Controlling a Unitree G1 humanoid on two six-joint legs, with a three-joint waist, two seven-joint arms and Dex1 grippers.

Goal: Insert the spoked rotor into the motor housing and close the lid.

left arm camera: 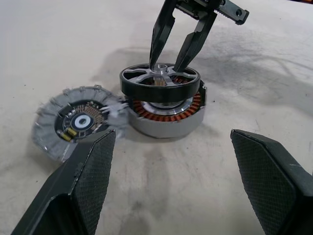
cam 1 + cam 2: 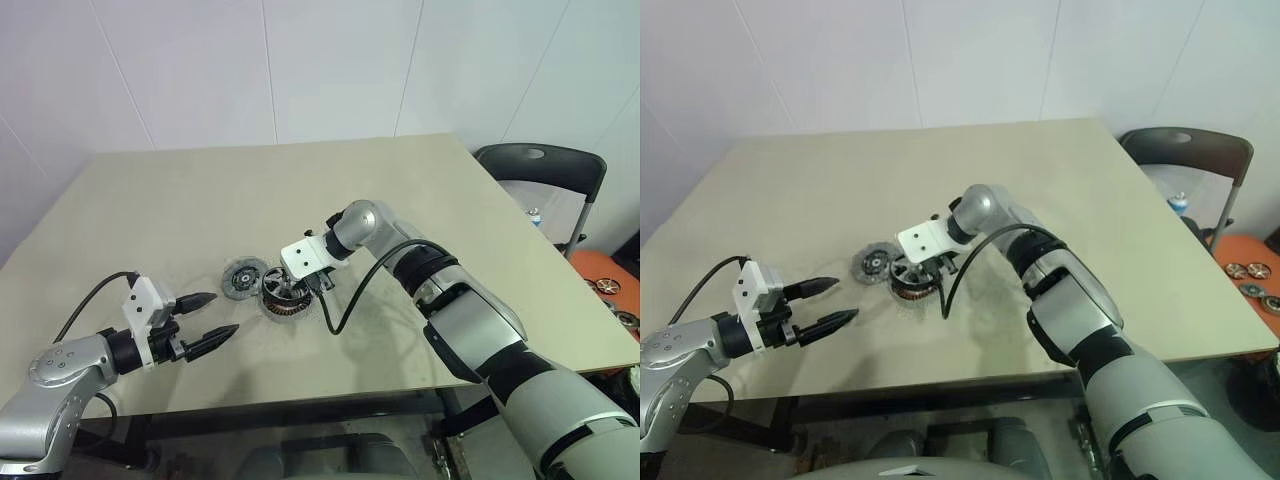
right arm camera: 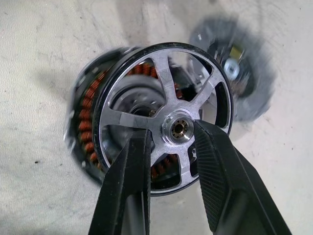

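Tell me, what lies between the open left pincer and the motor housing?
Mostly bare table: in the left wrist view, only the edge of the grey lid sits between the left pincer and the motor housing.

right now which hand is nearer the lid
The right hand. It is shut on the spoked rotor over the motor housing, right beside the lid. The left hand hangs open nearer the table's front edge, farther from the lid.
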